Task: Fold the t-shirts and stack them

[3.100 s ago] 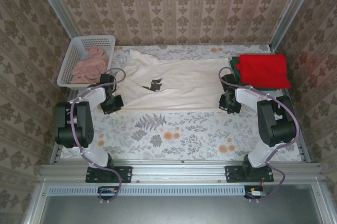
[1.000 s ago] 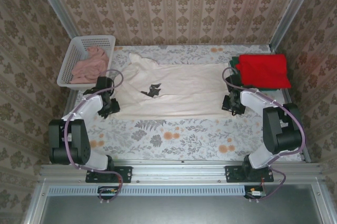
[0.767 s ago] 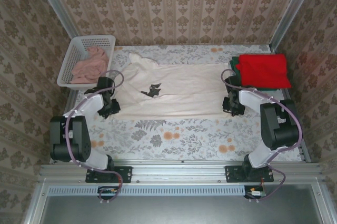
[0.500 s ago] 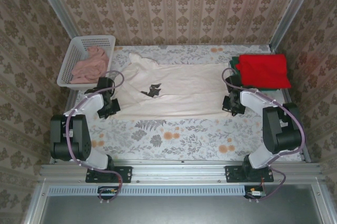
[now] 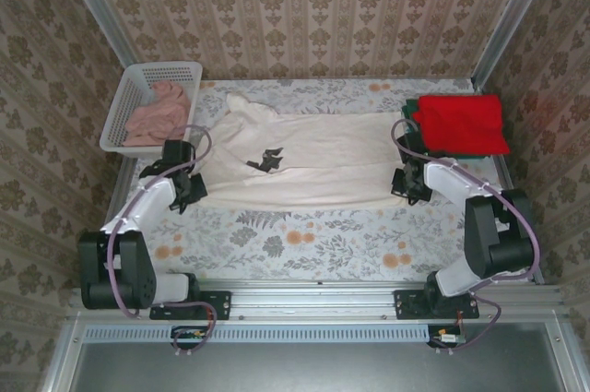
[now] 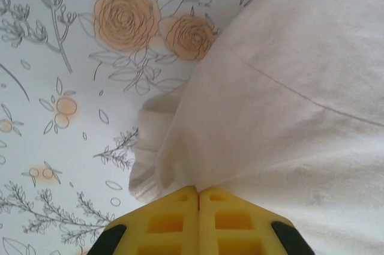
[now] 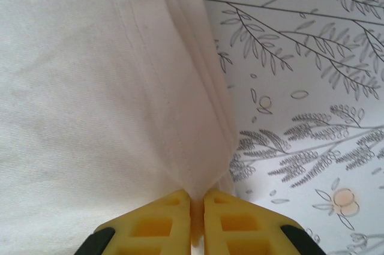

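Note:
A large cream-white t-shirt [image 5: 304, 157] with a small dark print lies spread sideways across the middle of the table. My left gripper [image 5: 195, 188] is shut on its near left corner; the yellow fingers [image 6: 174, 222] pinch a gathered fold of cream cloth [image 6: 288, 99]. My right gripper [image 5: 404, 184] is shut on the near right corner, with hem cloth [image 7: 180, 117] squeezed between its yellow fingers [image 7: 228, 222]. A folded red t-shirt [image 5: 461, 123] lies at the back right on top of a dark green t-shirt [image 5: 408, 115], whose edge shows.
A white lattice basket [image 5: 138, 97] holding pink cloth [image 5: 157, 113] stands at the back left. The floral tablecloth [image 5: 304, 235] lies bare in front of the shirt. Patterned walls close in the left, back and right sides.
Both grippers have shut on the near corners of the cream-white shirt. The left arm has drawn slightly toward the front, and the shirt's near edge has shifted with it.

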Controlling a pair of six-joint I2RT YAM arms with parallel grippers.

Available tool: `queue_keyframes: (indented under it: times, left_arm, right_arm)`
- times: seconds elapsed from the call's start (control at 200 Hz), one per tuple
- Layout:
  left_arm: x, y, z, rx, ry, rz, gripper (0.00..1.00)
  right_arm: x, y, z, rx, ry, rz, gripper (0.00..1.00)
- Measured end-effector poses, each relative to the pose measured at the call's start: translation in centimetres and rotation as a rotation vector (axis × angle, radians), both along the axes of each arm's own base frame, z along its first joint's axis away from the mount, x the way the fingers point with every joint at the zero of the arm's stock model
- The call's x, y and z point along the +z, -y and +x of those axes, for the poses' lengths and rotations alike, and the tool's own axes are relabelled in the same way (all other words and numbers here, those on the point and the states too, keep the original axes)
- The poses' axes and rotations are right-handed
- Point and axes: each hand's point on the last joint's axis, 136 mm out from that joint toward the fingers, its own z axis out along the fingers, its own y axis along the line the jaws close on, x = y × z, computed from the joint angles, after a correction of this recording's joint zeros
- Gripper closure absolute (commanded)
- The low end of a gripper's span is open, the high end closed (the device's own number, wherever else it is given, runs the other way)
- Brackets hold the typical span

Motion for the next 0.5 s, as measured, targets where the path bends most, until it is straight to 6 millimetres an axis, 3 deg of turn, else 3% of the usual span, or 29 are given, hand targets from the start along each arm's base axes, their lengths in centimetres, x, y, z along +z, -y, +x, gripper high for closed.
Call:
queue_keyframes:
  times: [0.235, 0.5]
  left_arm:
    - [-1.4, -0.8, -2.2, 0.081, -0.004, -0.031, 1.00]
    - [-1.8, -0.6, -2.3, 0.108, 0.004, -0.068, 1.00]
  right_arm:
    - [1.0, 0.1, -0.9, 0.000, 0.034, 0.006, 0.86]
    - [0.4, -0.1, -1.4, 0.002, 0.008, 0.021, 0.85]
